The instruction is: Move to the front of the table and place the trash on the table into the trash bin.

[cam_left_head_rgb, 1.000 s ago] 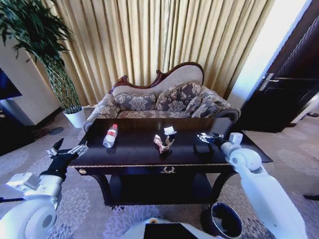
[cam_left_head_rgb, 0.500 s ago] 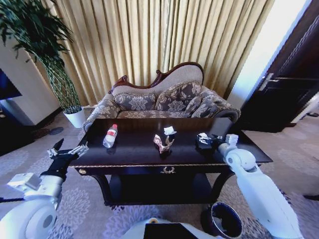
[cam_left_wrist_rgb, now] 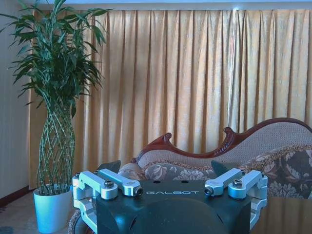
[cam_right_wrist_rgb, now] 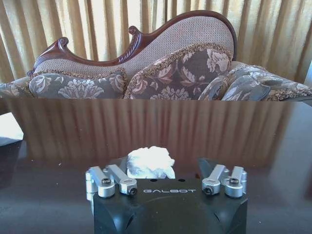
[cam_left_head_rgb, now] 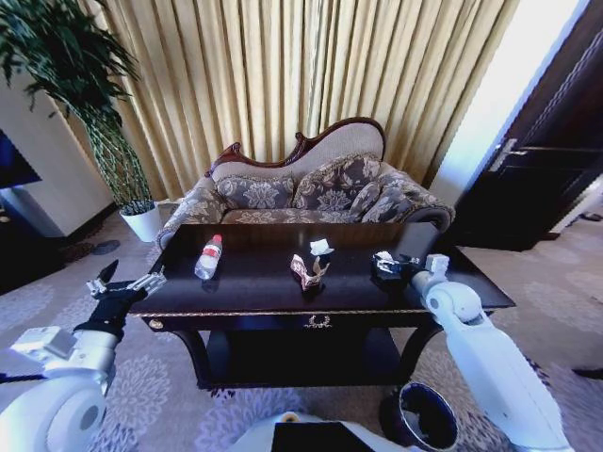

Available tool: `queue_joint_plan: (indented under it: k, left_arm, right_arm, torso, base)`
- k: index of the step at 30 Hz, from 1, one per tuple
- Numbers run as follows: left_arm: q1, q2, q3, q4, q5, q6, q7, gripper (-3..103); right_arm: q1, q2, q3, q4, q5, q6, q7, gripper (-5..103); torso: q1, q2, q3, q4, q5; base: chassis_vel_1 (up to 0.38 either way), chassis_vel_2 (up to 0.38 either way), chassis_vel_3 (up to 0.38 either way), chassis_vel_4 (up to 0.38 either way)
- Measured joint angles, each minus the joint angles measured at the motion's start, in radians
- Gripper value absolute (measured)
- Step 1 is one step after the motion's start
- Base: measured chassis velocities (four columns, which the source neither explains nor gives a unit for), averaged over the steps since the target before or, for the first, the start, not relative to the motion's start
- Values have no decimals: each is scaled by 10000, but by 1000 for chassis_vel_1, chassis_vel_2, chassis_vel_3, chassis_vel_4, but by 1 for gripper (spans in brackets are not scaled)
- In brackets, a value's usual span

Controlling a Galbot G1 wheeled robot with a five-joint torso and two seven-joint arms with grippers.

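Trash bin [cam_left_head_rgb: 422, 417] waiting on the floor below, the right gripper [cam_left_head_rgb: 385, 266] sits low over the table [cam_left_head_rgb: 254, 284] with fingers spread either side of a crumpled white scrap [cam_right_wrist_rgb: 148, 162], apparently to close on it, while the left gripper [cam_left_head_rgb: 121, 282] hangs open beside the table's end.

Only readable text: "GALBOT", pale capitals on the dark housing of the left gripper [cam_left_wrist_rgb: 171, 195] in the left wrist view, and the same word on the right gripper [cam_right_wrist_rgb: 165, 187] in the right wrist view (centred between the finger linkages both times). Bottle [cam_left_head_rgb: 208, 257] near the table's left end has a red label, print too small to read. Gold emblem [cam_left_head_rgb: 317, 322] on the table's front edge: no lettering I can make out.
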Motion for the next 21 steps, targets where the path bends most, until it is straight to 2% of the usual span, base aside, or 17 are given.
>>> queue_joint_plan:
  k: [1, 2, 4, 7, 9, 10, 14, 16, 18, 19, 20, 21]
  left_arm:
    - [0, 0, 0, 0, 0, 0, 0, 100]
    - [1, -2, -1, 0, -1, -8, -3, 100]
    - [-1, 5, -11, 0, -6, -30, -8, 100]
    - [-4, 20, -19, 0, -12, -42, -10, 100]
    - [-19, 58, -37, 0, -22, -61, -15, 100]
    - [-19, 58, -37, 0, -22, -61, -15, 100]
    - [-20, 46, -34, 0, -26, -76, -19, 100]
    - [-19, 41, -34, 0, -26, -77, -19, 100]
    - [-17, 39, -33, 0, -26, -81, -20, 100]
    - [-17, 39, -33, 0, -26, -81, -20, 100]
    - [-15, 41, -34, 0, -26, -85, -21, 100]
    - [-15, 41, -34, 0, -26, -85, -21, 100]
  right_arm:
    - [0, 0, 0, 0, 0, 0, 0, 84]
    - [-15, 1, -1, 0, -3, 13, 1, 73]
    - [-58, 5, 17, 7, -6, 58, 2, 62]
    - [-82, 2, 51, 18, -7, 90, 4, 57]
    - [-128, -18, 136, 40, -9, 146, 7, 46]
    - [-128, -18, 136, 40, -9, 146, 7, 46]
    - [-323, -31, 328, 141, -10, 228, 8, 25]
    - [-364, -31, 351, 155, -12, 240, 8, 25]
    - [-439, -28, 412, 169, -18, 277, 8, 14]
    - [-439, -28, 412, 169, -18, 277, 8, 14]
    - [-461, -23, 440, 178, -21, 287, 8, 4]
    - [-461, -23, 440, 178, -21, 287, 8, 4]
  torso:
    - [0, 0, 0, 0, 0]
    - [0, 0, 0, 0, 0]
    - [0, 0, 0, 0, 0]
    - [0, 0, 0, 0, 0]
    - [0, 0, 0, 0, 0]
    - [0, 0, 0, 0, 0]
    - [0, 0, 0, 0, -1]
    - [0, 0, 0, 0, 0]
    - [0, 0, 0, 0, 0]
    - [0, 0, 0, 0, 0]
    - [0, 0, 0, 0, 0]
    - [0, 0, 0, 0, 0]
  base:
    - [0, 0, 0, 0]
    - [0, 0, 0, 0]
    - [0, 0, 0, 0]
    - [0, 0, 0, 0]
    - [0, 0, 0, 0]
    - [0, 0, 0, 0]
    - [0, 0, 0, 0]
    - [0, 0, 0, 0]
    - [0, 0, 0, 0]
    - [0, 0, 0, 0]
    - [0, 0, 0, 0]
    - [0, 0, 0, 0]
